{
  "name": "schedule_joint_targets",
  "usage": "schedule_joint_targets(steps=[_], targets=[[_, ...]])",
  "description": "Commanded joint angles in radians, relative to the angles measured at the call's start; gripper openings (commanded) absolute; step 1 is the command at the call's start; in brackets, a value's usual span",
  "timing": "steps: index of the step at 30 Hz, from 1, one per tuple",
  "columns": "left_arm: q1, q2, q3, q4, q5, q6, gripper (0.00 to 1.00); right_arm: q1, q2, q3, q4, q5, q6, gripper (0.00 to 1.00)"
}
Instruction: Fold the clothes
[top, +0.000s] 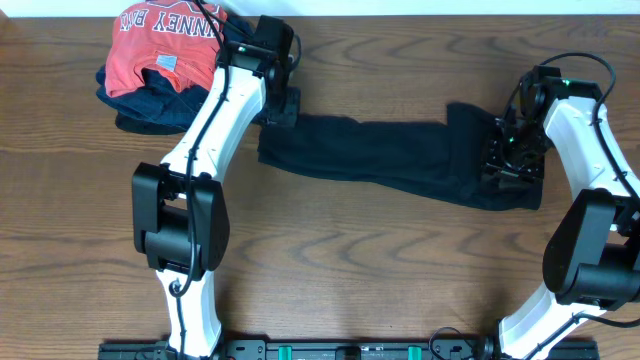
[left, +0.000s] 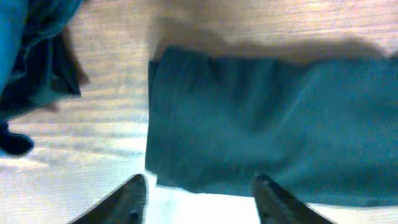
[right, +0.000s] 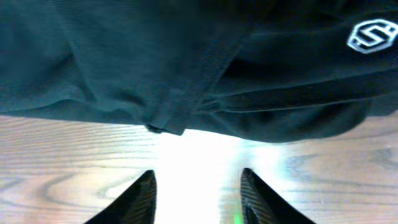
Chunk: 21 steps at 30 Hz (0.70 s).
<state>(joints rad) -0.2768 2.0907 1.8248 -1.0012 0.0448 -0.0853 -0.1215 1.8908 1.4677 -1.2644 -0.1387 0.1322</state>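
Observation:
The black shirt (top: 400, 160) lies folded into a long band across the middle of the table. My left gripper (top: 280, 108) hovers at its left end, open and empty; the left wrist view shows the shirt's edge (left: 261, 124) just beyond the fingertips (left: 200, 190). My right gripper (top: 505, 158) sits over the shirt's right end, open and empty. In the right wrist view the fingertips (right: 198, 183) are over bare wood just short of the shirt's hem (right: 186, 74), with its small white logo (right: 371, 34) at the upper right.
A red shirt with white lettering (top: 165, 45) lies on a dark navy garment (top: 150, 105) at the back left, close to my left arm. The navy garment also shows in the left wrist view (left: 31, 56). The table is wood (top: 380, 270).

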Motion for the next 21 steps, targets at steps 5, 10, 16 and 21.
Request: schedule_joint_targets(steps=[5,10,16,21], targets=[[0.058,-0.027,0.032,-0.015,0.120,0.087,0.86,-0.004,-0.047,0.117,-0.010,-0.058,-0.082,0.59],[0.109,0.011,0.031,-0.019,0.275,0.175,0.89,-0.001,-0.047,0.130,-0.027,-0.062,-0.092,0.64],[0.147,0.034,0.031,-0.029,0.363,0.299,0.90,0.000,-0.047,0.130,-0.046,-0.065,-0.116,0.65],[0.147,0.083,0.031,-0.035,0.364,0.407,0.90,-0.001,-0.047,0.130,-0.057,-0.055,-0.115,0.65]])
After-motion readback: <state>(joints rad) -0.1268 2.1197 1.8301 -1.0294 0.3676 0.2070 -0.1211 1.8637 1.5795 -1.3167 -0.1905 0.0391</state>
